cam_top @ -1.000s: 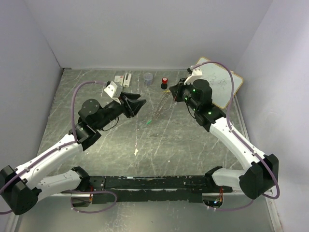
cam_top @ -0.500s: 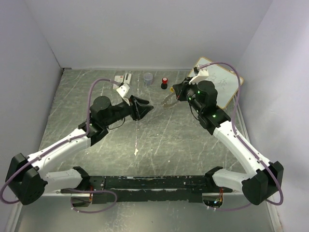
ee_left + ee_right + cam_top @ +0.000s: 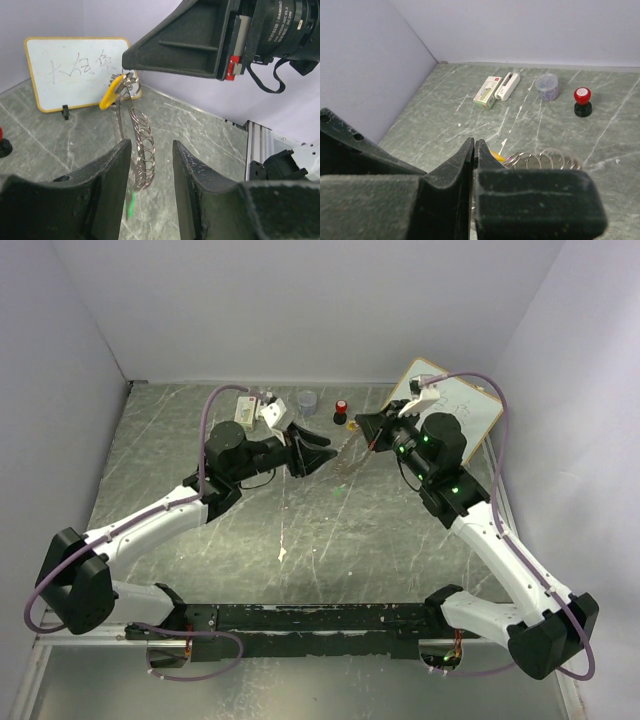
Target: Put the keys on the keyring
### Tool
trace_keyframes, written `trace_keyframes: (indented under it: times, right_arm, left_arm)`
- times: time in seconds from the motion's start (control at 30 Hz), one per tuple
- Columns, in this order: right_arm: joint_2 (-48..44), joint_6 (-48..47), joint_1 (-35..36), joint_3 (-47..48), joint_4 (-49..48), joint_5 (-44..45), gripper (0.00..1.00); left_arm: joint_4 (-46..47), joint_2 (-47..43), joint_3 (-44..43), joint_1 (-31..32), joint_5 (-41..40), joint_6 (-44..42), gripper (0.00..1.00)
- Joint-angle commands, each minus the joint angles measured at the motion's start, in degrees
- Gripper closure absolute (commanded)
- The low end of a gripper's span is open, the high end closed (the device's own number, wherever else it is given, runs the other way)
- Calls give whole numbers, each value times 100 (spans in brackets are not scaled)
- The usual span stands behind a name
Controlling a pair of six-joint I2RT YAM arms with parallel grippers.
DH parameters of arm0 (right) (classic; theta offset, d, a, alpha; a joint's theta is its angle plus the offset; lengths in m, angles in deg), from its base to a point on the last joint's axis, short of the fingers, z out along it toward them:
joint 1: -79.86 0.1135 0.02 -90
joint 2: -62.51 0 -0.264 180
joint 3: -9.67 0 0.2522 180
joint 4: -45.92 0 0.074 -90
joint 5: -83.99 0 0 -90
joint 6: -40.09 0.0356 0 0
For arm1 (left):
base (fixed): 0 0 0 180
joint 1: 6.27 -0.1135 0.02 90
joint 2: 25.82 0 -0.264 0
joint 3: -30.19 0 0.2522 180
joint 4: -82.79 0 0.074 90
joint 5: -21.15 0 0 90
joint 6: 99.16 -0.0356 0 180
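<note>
The keyring (image 3: 142,145), a silvery ring fringed with small loops, hangs in the air from my right gripper (image 3: 473,143), which is shut on its top edge. The yellow-orange key (image 3: 111,92) sits on the ring right at those black fingertips (image 3: 131,64). My left gripper (image 3: 150,150) is open, its two fingers level with the ring's lower part and not touching it. A green streak (image 3: 131,204) shows under the ring; I cannot tell whether it hangs there or lies on the table. From above, the two grippers (image 3: 328,452) (image 3: 362,430) meet mid-table with the keyring (image 3: 347,445) between them.
A whiteboard (image 3: 455,410) leans at the back right. Along the back stand a red-capped black knob (image 3: 341,412), a grey cup (image 3: 307,401) and white boxes (image 3: 250,405). Walls close in the left, back and right sides.
My left arm has swung right and forward until its fingers point at the hanging keyring, still short of it, and its jaws have narrowed slightly. The right gripper has lifted the keyring a little toward the middle.
</note>
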Motion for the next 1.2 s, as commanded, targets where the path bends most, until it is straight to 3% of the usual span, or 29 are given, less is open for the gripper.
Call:
trace_keyframes:
  times: [0.0,0.43,0.67,1.17]
  right_arm:
    - [-211,72,-4,-70,-427,-322,100]
    - [-360,110,-5,-115,-596,-640,100]
    - [-444,149,148,-166,-710,-841,100]
    - [-606,108,242,-389,-755,-1019,100]
  left_arm:
    - [298,143,-413,14,319,-131,50]
    - [770,746,-633,15,1036,260,53]
    - [1251,753,-332,1,831,311,44]
    - [1717,1068,-426,-6,813,653,44]
